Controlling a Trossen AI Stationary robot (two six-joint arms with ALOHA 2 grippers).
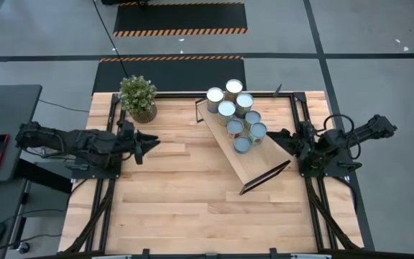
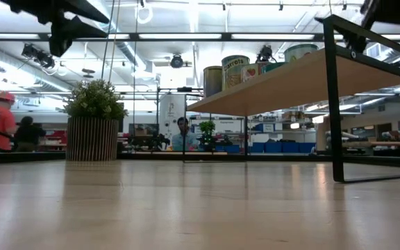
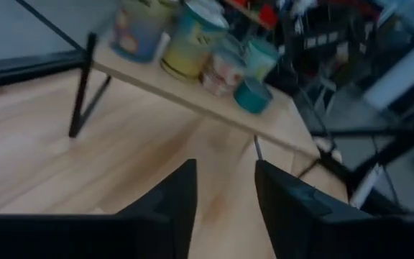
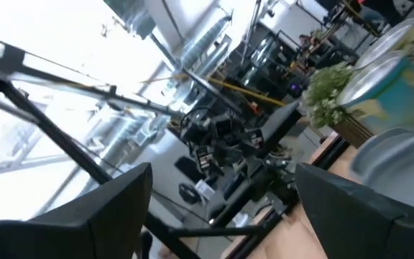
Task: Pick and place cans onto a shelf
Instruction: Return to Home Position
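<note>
The shelf (image 1: 261, 162), a long light-wood board on black end brackets, stands aslant on the table's far right part. Several cans (image 1: 235, 127) stand upright in a cluster on its far half; in the low view the cans (image 2: 235, 69) show on top of the board (image 2: 290, 80). My left gripper (image 1: 149, 142) hovers partly open at the table's left side, pointing toward the shelf, with nothing between its fingers (image 3: 178, 198). My right gripper (image 1: 275, 134) is open just right of the cans, above the shelf's edge, and holds nothing (image 4: 221, 180).
A potted plant (image 1: 137, 97) stands at the table's far left corner. Bare tabletop (image 1: 192, 201) lies between the arms and toward the near edge. Beyond the far edge are a room with people (image 2: 2, 121) and striped floor mats (image 1: 178, 30).
</note>
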